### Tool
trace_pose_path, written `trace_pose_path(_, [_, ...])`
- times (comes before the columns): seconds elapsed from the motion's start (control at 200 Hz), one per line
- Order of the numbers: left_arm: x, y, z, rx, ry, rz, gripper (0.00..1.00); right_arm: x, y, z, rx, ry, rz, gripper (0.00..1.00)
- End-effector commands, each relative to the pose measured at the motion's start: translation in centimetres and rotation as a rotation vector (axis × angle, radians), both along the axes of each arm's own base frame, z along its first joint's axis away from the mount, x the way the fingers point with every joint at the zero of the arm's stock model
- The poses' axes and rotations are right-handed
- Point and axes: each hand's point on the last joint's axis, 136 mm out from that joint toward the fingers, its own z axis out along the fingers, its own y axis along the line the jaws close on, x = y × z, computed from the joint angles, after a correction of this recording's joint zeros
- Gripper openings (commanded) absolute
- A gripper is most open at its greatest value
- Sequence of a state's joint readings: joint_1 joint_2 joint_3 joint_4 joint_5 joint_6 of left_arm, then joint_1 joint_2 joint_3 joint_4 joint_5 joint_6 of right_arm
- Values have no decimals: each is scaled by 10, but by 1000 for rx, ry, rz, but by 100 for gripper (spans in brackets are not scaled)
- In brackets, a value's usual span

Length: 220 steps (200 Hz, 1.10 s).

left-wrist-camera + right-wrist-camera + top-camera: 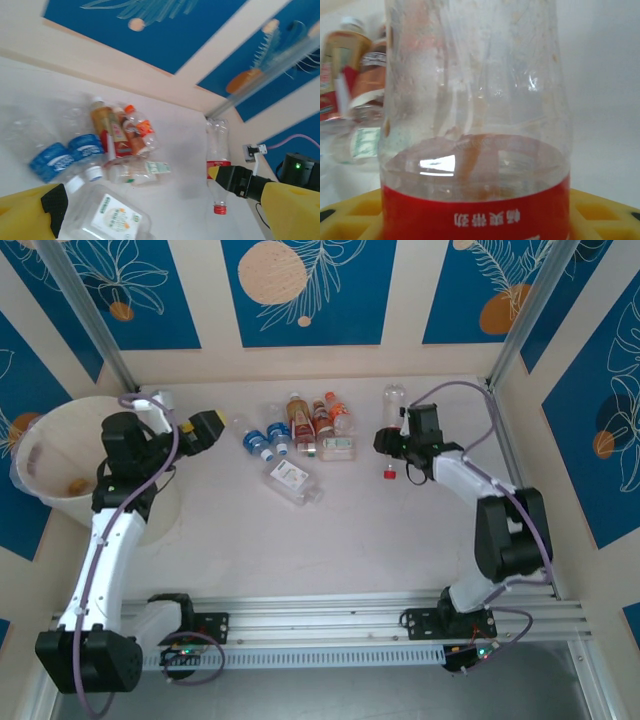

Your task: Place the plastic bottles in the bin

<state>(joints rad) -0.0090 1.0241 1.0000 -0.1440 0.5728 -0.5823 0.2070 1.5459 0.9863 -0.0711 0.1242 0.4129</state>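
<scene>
the right gripper (393, 447) has its jaws clamped on a clear bottle with a red label (475, 100). in the right wrist view the yellow fingers (600, 212) sit at the height of the red band. i think this place is chosen because the label part is stiffer than the thin wall above it. in the top view its red cap points to the near edge and its base to the far wall. i cannot tell if the bottle is off the table (350, 540) or lies on it.

the left gripper (210, 428) hangs just beside the bin (165, 512), with its jaws wide apart and nothing between them. it seems free to take a bottle.

the bin stands at the far left corner, well apart from the right gripper. to bring the held bottle there, the right arm can pass it to the left gripper at the middle of the table.

the other plastic bottles (300, 435) lie in a loose heap between the 2 arms, near the far wall. 2 bottles with blue labels (262, 440) are on the left side of it, and 1 flat bottle with a white label (290, 480) lies a little nearer. the heap is closer to the left gripper, so most of the task is not yet done.
</scene>
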Motion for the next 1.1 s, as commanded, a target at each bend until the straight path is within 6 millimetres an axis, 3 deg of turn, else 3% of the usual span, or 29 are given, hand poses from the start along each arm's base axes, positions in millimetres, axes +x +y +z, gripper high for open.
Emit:
trace_pose_path(0.0, [-7,-32,18,-45,-78,-136,100,-10,13,49,140,-175,46,38])
trace_pose_path(0.27, [-8,-89,21,-41,-90,-305,100,-69,38,89,275,-296,229,36])
trace_pose_path(0.485, [-2,-138,10,-43,-37,-415,100,-101,79,108,372,-334,435,35])
trace_pose_path(0.62, [2,-168,6,-42,-13,-483,100,-111,111,114,393,-324,566,35])
trace_pose_path(0.78, [12,-188,-3,-33,-15,-480,100,-112,144,118,423,-293,669,35])
trace_pose_path(1.095, [33,-203,-27,0,33,-482,100,-116,184,130,497,-254,839,35])
